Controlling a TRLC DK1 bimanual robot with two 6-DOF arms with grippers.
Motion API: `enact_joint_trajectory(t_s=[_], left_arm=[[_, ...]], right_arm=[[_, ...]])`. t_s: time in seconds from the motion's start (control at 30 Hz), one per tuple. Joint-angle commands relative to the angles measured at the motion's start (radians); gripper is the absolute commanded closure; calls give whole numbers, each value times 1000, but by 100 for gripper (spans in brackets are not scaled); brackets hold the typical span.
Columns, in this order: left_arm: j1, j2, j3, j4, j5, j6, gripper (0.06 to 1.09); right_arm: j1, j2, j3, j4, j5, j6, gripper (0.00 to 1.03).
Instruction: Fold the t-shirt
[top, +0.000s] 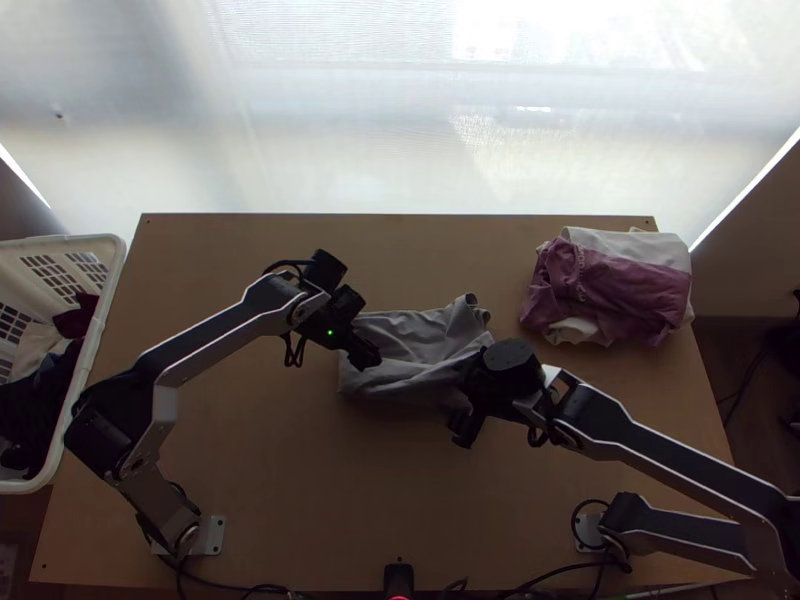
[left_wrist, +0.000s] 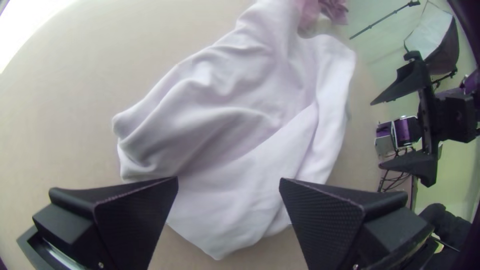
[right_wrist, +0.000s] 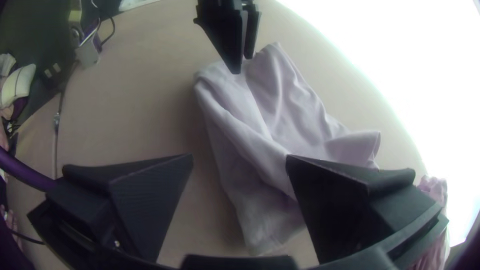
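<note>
At the near edge of the bench (top: 300, 480), between the two arms' bases, stands a small black device (top: 398, 580) with a red light, with dark cables running along the edge on either side. Farther in, the right tool (top: 460, 404) hangs by the near right part of the t-shirt (top: 425, 340), its two black fingers spread wide with nothing between them. The left tool (top: 366, 358) is over the shirt's left part, its fingers also well apart and unclosed on the cloth; I can't tell whether the tips touch it. The shirt, pale and plain, lies rumpled around the middle of the bench, in a compact shape with loose folds running across it and a raised, crumpled far right corner. Off the left side is a white plastic basket (top: 108, 290) holding dark clothes (top: 35, 405), a dark red piece (top: 74, 321) and a pale one (top: 37, 346). At the far right corner, a purple garment (top: 625, 290) lies on white cloth (top: 630, 243). Past the far edge is a bright, pale sheet (top: 350, 140).
</note>
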Motion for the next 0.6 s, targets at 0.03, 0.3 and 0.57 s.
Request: enact_joint_trajectory(t_s=[0.03, 0.3, 0.57], left_arm=[[4, -57, 22, -104, 30, 11, 10], [241, -83, 39, -134, 30, 98, 10], [319, -132, 16, -191, 30, 159, 10]], right_arm=[[50, 72, 53, 30, 6, 5, 10], [123, 234, 176, 54, 83, 67, 5], [184, 463, 333, 50, 132, 85, 5]])
